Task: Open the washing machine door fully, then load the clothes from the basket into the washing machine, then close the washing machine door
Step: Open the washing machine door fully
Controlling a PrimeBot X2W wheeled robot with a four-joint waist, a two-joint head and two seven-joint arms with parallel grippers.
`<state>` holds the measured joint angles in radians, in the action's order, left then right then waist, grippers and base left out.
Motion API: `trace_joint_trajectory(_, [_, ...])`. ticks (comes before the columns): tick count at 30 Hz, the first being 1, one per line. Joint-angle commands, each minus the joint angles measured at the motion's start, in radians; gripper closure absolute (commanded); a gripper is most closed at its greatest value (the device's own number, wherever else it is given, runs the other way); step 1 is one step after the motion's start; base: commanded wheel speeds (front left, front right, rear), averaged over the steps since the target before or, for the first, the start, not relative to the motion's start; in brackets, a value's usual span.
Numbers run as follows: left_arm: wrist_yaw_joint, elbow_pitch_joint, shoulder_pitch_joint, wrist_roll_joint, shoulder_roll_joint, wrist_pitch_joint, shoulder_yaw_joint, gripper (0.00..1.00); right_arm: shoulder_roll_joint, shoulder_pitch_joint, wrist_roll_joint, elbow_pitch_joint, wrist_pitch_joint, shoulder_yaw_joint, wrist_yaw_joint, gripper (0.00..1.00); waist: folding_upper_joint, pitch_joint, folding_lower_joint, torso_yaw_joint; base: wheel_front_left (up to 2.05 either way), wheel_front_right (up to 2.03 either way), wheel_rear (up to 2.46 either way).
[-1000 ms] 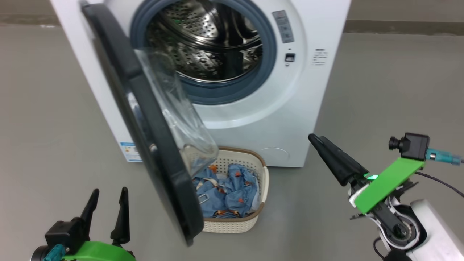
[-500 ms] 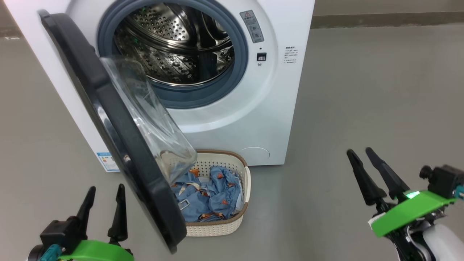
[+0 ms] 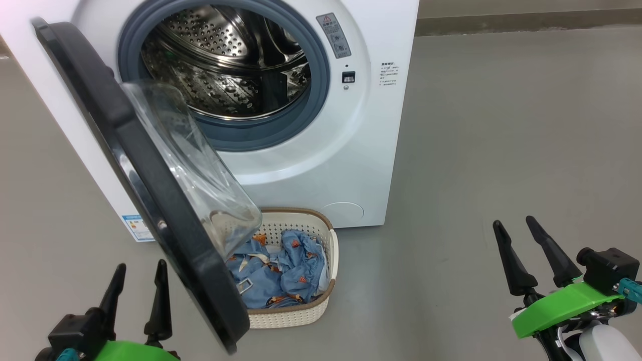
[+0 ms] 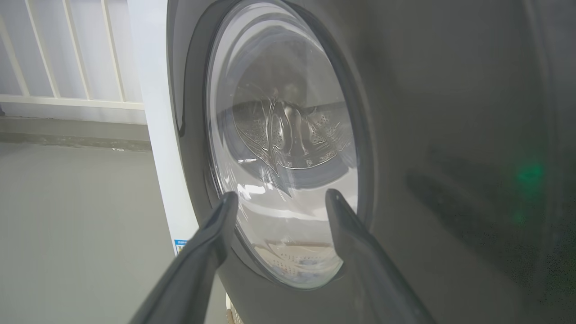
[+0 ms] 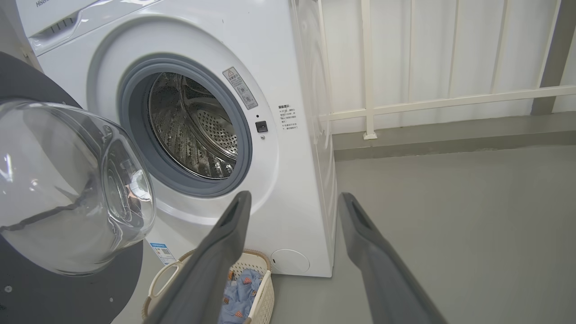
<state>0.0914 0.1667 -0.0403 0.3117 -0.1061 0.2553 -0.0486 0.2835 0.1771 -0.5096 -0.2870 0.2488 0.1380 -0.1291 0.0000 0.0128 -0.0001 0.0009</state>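
Note:
The white washing machine [image 3: 321,165] [image 5: 297,189] shows its steel drum inside a grey-blue gasket. Its black-rimmed door [image 3: 145,190] [image 4: 288,148] [image 5: 54,189] stands swung out toward me, its glass bowl hanging over the basket. The cream basket [image 3: 296,313] [image 5: 263,292] sits on the floor against the machine's front, holding light blue printed clothes [image 3: 281,273] [image 5: 238,299]. My left gripper [image 3: 139,271] [image 4: 281,202] is open at the lower left, just outside the door. My right gripper [image 3: 516,225] [image 5: 292,202] is open at the lower right, apart from everything, with nothing between its fingers.
Grey floor [image 3: 501,125] spreads wide to the right of the machine. A white railing [image 5: 427,99] and a low kerb run behind the machine. The open door overhangs the basket's left part.
The head camera has turned, shifting the whole picture left. My right arm has drawn back from near the machine's lower right corner to the lower right, its fingers now pointing up. The left gripper stays put.

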Motion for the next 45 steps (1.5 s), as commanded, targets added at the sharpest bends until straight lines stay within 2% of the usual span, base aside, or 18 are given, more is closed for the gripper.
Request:
trace_joint_trajectory(1, [-0.008, -0.031, -0.024, -0.011, -0.014, 0.006, 0.035, 0.00, -0.008, -0.005, 0.034, 0.025, 0.012, -0.009, -0.002, 0.00, 0.0000, 0.000, 0.0001, 0.000, 0.00, 0.00, 0.00])
trace_joint_trajectory(9, [-0.008, -0.030, -0.026, -0.016, -0.010, 0.006, 0.029, 0.00, -0.047, -0.018, 0.103, 0.032, 0.013, -0.056, -0.002, 0.00, 0.0000, 0.002, 0.0001, 0.006, 0.00, 0.00, 0.00])
trace_joint_trajectory(45, [-0.008, -0.025, -0.032, -0.021, -0.009, 0.006, 0.037, 0.00, -0.047, -0.019, 0.110, 0.031, 0.013, -0.041, -0.002, 0.00, 0.0000, 0.005, 0.0001, 0.002, 0.00, 0.00, 0.00])
